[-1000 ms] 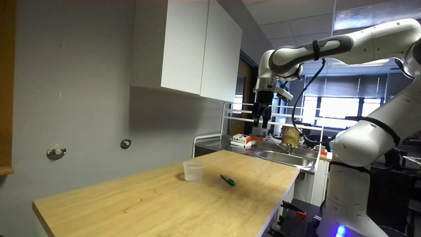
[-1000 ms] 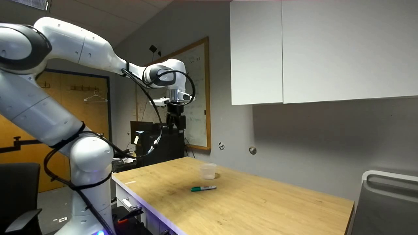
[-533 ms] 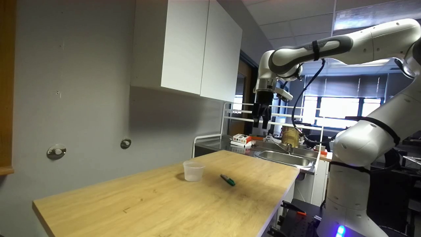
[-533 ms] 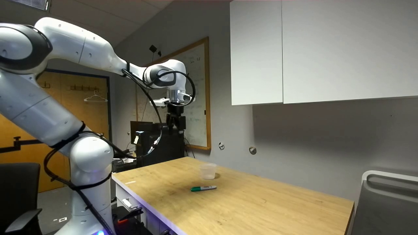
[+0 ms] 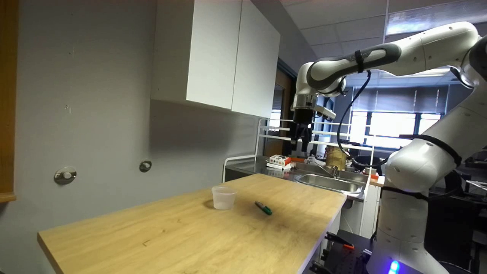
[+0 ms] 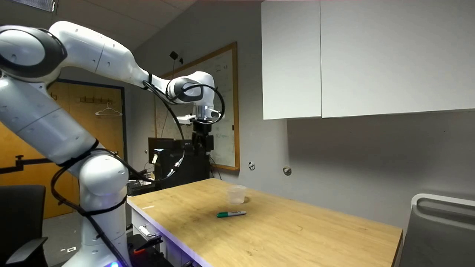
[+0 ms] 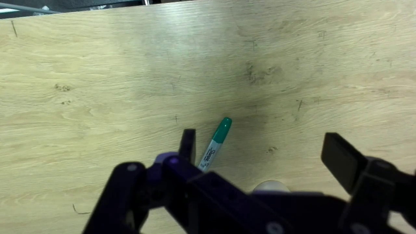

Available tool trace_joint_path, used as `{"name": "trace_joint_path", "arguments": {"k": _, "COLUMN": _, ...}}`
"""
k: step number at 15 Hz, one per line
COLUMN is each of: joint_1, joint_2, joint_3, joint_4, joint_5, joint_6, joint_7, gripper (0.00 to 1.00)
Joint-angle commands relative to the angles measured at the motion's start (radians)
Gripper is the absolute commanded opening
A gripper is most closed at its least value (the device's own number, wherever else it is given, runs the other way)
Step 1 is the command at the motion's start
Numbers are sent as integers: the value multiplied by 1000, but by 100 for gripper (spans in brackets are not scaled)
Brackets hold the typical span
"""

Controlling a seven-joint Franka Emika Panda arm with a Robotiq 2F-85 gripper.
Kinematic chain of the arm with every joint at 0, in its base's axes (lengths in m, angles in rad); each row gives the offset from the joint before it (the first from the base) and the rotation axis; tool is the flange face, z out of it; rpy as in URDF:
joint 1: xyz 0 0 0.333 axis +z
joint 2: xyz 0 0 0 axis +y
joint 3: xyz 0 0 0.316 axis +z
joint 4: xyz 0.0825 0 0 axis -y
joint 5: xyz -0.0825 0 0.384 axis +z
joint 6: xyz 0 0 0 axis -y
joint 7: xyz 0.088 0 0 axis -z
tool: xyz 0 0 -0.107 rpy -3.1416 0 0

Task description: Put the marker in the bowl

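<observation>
One green-capped Sharpie marker (image 7: 215,144) is lying on the wooden tabletop (image 5: 190,236) near a see-through plastic bowl (image 5: 223,198) that is standing upright. High above the tabletop, the black robot hand (image 5: 299,146) is hanging with its fingers (image 7: 342,162) spread wide apart.

One robot arm (image 6: 107,55) with one gripper (image 5: 299,146), which has two fingers (image 7: 343,162). One wooden table (image 6: 315,237), one marker (image 6: 231,214) and one bowl (image 5: 224,198). Beyond these, there are two cabinet doors (image 6: 291,59), two round wall fittings (image 6: 287,171), one sink (image 5: 331,182), one whiteboard (image 6: 224,141) and one coat hanger (image 6: 108,114).
</observation>
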Motion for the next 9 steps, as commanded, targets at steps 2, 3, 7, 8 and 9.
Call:
{"name": "trace_joint_path", "arguments": {"k": 2, "joint_1": -17, "joint_2": 95, "joint_3": 11, "joint_4": 39, "joint_5": 12, "joint_6": 51, "joint_7": 57, "gripper": 100}}
{"name": "trace_joint_path", "arguments": {"k": 3, "joint_1": -19, "joint_2": 114, "joint_3": 12, "joint_4": 44, "joint_5": 13, "joint_6": 66, "joint_7": 71, "gripper": 100}}
{"name": "trace_joint_path", "arguments": {"k": 7, "joint_1": -25, "joint_2": 205, "joint_3": 17, "joint_4": 72, "joint_5": 12, "joint_6": 132, "joint_7": 127, "gripper": 100}}
{"name": "trace_joint_path", "arguments": {"k": 8, "joint_1": -26, "joint_2": 230, "joint_3": 19, "joint_4": 81, "joint_5": 13, "joint_6": 148, "joint_7": 143, "gripper": 100}}
{"name": "trace_joint_path", "arguments": {"k": 9, "joint_1": -28, "joint_2": 250, "joint_3": 20, "joint_4": 90, "joint_5": 12, "joint_6": 159, "joint_7": 158, "gripper": 100}}
